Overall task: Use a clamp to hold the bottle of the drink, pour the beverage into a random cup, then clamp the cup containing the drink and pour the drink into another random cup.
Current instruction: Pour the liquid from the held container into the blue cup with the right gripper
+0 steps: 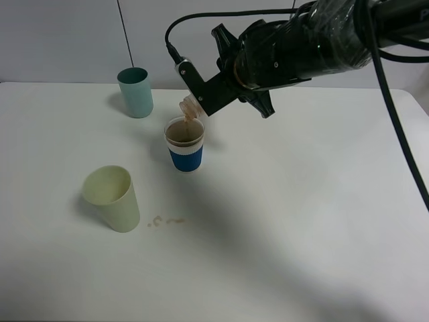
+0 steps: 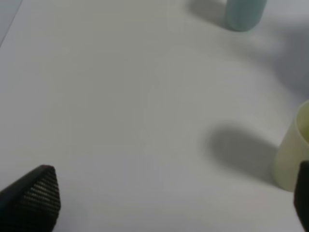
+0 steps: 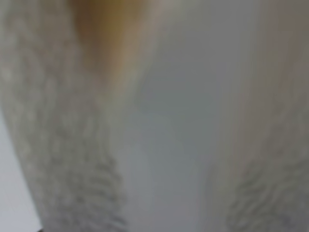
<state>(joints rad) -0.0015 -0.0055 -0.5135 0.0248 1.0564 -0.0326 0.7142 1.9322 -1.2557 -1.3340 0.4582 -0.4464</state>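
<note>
Bottle (image 1: pixel 190 107): we see only its pale neck and mouth, sticking out past the tips of the right fingers and tipped mouth-down. In the right wrist view it is a pale blur filling the frame (image 3: pixel 159 121).
Right fingers (image 1: pixel 203 92): clenched on the bottle, held above the tabletop.
Beverage (image 1: pixel 184 132): brown, lying in the cup just below the right fingers. We make out a brownish trickle between the bottle's mouth and that cup.
Blue-banded cup (image 1: pixel 185 155): upright under the bottle's mouth, not touching the right fingers.
Left fingers (image 2: pixel 34 199): released and spread wide, with bare tabletop between them.
Teal cup (image 1: pixel 135 94): upright, apart from the right fingers, and far ahead of the left fingers (image 2: pixel 244 13).
Pale green cup (image 1: pixel 114 201): upright, well apart from the left fingers (image 2: pixel 292 154).
Drops (image 1: pixel 167 221): small brownish marks beside the pale green cup, well apart from the right fingers.
Tabletop (image 1: pixel 301 221): white, and we find all three cups standing on it.
</note>
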